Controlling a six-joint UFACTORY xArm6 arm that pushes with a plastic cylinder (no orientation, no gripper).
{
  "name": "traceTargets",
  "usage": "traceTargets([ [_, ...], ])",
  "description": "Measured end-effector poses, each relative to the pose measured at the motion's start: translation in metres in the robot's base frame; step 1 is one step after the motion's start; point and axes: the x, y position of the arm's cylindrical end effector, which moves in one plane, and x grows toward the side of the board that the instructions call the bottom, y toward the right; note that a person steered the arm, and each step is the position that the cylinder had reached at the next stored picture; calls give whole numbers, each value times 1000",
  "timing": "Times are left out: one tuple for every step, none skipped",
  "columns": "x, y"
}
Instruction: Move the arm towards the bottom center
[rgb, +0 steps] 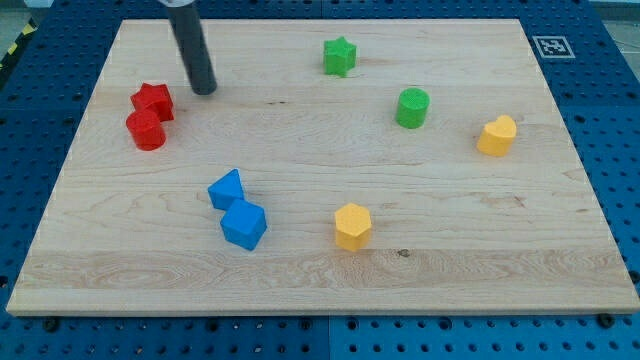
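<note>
My tip (205, 88) was seen at 2 o'clock of the red star (153, 100), just apart; no pincer fitted, state cannot be told.

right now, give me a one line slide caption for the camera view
My tip rests at the board's upper left, beside the red blocks, far from bottom center.

Robotics lab setup: wooden board (320, 270) on blue perforated bench (610, 100), fiducial marker tag (551, 45) at board corner.
</note>
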Motion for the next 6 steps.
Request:
traceTargets([
  [16, 23],
  [31, 32],
  [58, 32],
  [82, 32],
  [103, 52],
  [129, 55],
])
